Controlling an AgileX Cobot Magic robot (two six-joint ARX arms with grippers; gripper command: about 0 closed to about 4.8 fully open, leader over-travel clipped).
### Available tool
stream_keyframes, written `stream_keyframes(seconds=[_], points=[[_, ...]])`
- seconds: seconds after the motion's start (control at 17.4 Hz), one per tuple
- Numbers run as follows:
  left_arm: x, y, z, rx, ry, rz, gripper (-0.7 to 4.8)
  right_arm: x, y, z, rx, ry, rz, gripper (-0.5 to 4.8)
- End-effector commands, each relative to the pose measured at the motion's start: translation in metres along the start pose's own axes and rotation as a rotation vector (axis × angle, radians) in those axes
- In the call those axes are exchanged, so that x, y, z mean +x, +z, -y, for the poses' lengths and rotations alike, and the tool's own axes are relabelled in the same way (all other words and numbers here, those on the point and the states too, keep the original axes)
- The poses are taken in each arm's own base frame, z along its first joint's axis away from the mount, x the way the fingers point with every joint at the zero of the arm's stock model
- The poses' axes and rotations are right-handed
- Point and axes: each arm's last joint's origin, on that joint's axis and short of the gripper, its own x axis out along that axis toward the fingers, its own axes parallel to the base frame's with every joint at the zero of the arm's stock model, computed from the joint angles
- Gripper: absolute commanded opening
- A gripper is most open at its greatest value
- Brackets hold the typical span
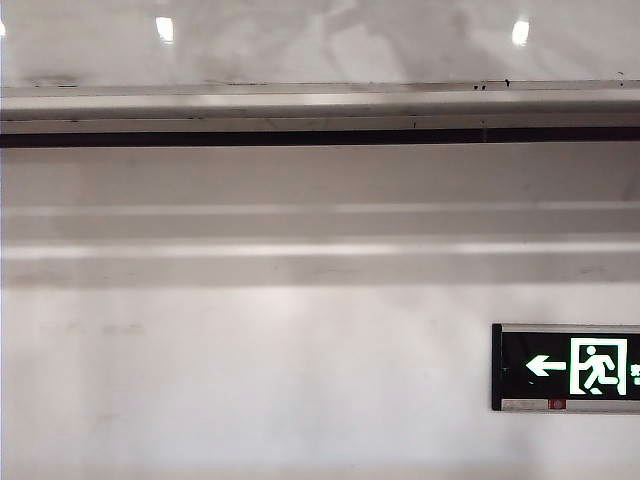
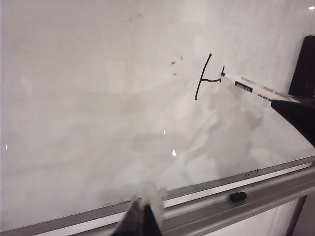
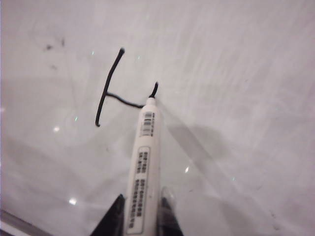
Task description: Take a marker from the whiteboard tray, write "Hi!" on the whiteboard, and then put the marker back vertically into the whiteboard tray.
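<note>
One marker (image 3: 142,172) pinched in right claw (image 3: 140,216), tip on whiteboard (image 3: 236,73), left claw (image 2: 145,216) blurred, state unclear

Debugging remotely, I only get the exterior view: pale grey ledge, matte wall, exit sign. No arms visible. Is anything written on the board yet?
Observer: Yes. The glossy white whiteboard bears a black upright stroke joined to a crossbar.
Operator: Who holds the pen?
Observer: The right end effector is shut on the slim white-barrelled marker, tip on the board.
Operator: Left arm?
Observer: The left end effector hangs near the pale grey metal whiteboard tray, holding nothing.
</note>
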Motion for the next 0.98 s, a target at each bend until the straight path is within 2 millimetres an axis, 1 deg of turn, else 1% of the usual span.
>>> stream_keyframes(seconds=[0.06,0.46,0.98], points=[[-0.001,0.004,0.001,0.004,-0.007,0.021,-0.06,-0.001,0.007,0.002,0.029,-0.014,0.06,-0.01],[-0.001,0.004,0.001,0.004,-0.008,0.021,-0.06,-0.001,0.009,0.002,0.027,-0.019,0.076,-0.01],[-0.003,0.005,0.001,0.005,-0.008,0.025,-0.06,-0.001,-0.002,0.0,0.01,-0.001,-0.034,-0.01]])
